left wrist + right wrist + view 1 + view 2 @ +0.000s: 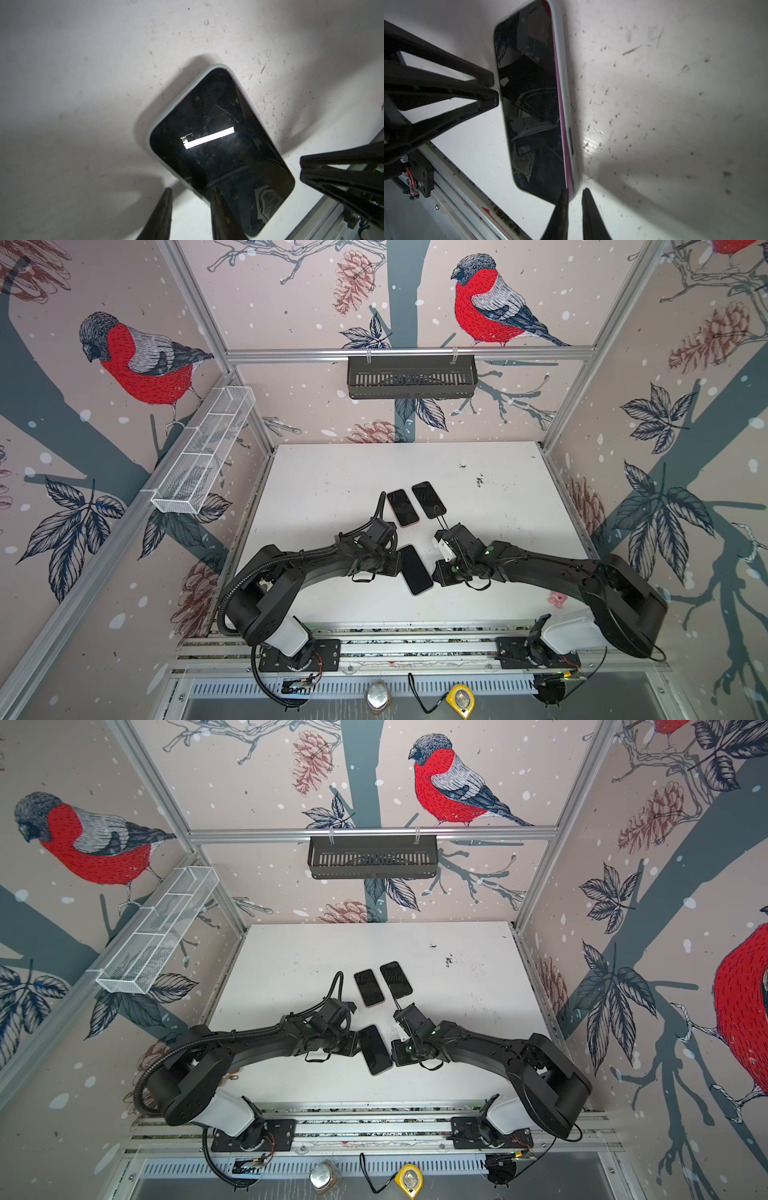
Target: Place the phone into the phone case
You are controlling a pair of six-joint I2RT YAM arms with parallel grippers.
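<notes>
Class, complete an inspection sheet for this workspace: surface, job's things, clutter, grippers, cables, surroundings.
Surface: white table, scuffed, dark specks.
Job's things: phone lies face up in a pale case between the grippers; a pink edge shows along one side, maybe not seated.
Clutter: two spare phones farther back; small pink object; tape measure in front.
Grippers: left gripper jaws slightly apart, tips at the phone's long side; right gripper jaws narrow at its corner, grip unclear.
Cables: corrugated hose along the left arm; thin loops at both wrists.
Surroundings: bird-print walls; black basket at back; white wire basket on the left wall.
</notes>
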